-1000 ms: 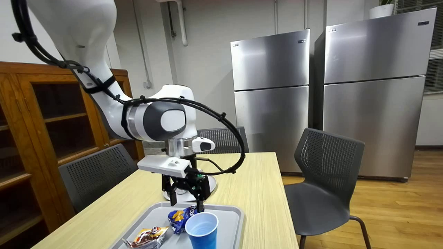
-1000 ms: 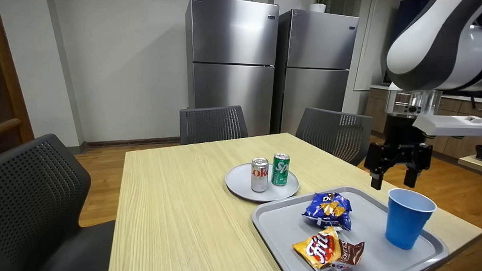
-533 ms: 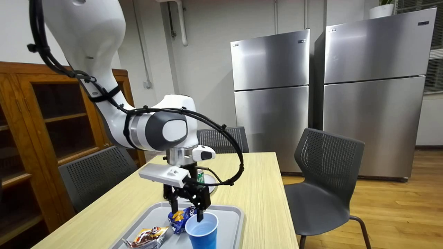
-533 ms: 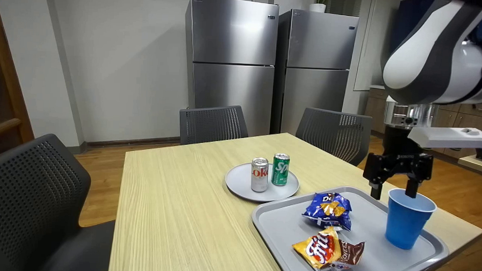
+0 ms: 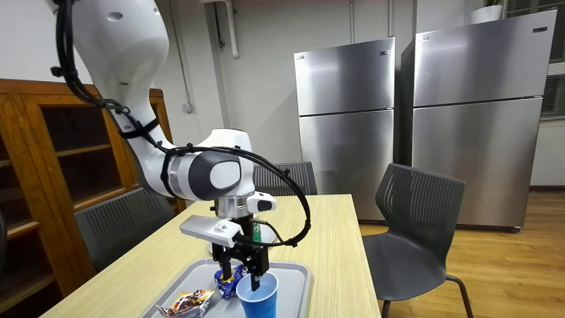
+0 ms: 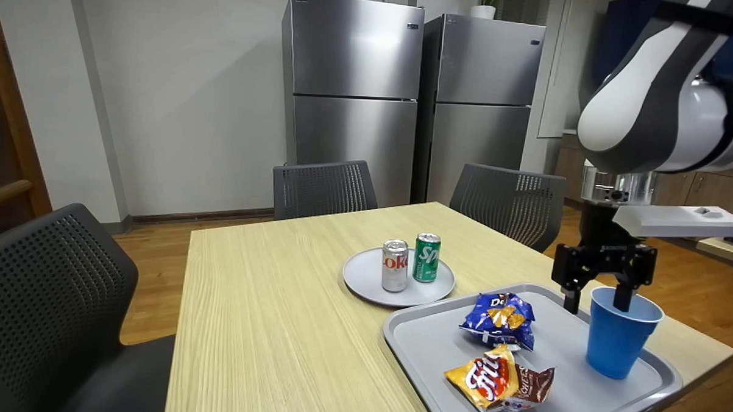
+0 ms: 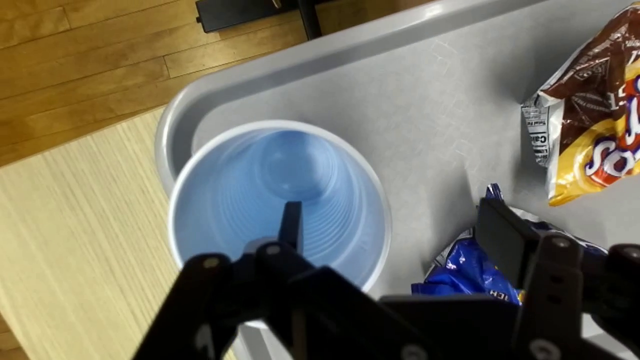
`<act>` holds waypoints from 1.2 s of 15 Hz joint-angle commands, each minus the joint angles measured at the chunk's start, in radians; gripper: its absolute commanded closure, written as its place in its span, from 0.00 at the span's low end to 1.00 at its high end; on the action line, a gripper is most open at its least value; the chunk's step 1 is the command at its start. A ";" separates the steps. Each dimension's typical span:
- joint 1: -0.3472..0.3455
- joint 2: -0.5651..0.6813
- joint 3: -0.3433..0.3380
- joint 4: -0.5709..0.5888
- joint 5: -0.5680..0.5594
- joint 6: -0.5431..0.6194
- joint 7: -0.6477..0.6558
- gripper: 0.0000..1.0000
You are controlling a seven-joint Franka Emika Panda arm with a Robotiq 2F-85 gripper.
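Down has come the gripper [image 5: 241,283] over the last second, from clear above the cup [image 5: 260,305] to level with its rim or nearly so, while the cup has not shifted. In an exterior view, one finger now stands within the outline of the cup's mouth, and its mate hides part of the blue bag [image 5: 230,289]; cup and blue bag share the tray [image 5: 289,282] with a yellow bag [image 5: 190,304].

In an exterior view, with the Coke can [image 6: 395,265] and Sprite can [image 6: 426,258] upright on the plate [image 6: 361,278], the same split shows: one finger at the mouth of the cup, its mate just outside the rim.

In the wrist view, the fingers stand well apart, one over the cup's inside, one over the blue bag, with the cup's wall between them. How deep the inner finger reaches, I cannot tell. Judged from this, the gripper has gone from hovering to straddling that wall, with no grip made yet; the cup stands upright near a corner of the tray.
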 commanded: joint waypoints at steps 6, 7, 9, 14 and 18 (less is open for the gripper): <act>-0.019 0.028 0.016 0.022 -0.016 0.011 0.055 0.82; -0.018 0.029 0.014 0.022 -0.019 0.012 0.058 0.88; -0.018 0.029 0.013 0.022 -0.023 0.012 0.065 1.00; -0.022 -0.007 -0.002 0.028 -0.054 -0.017 0.080 0.99; -0.031 -0.040 -0.039 0.056 -0.142 -0.053 0.129 0.99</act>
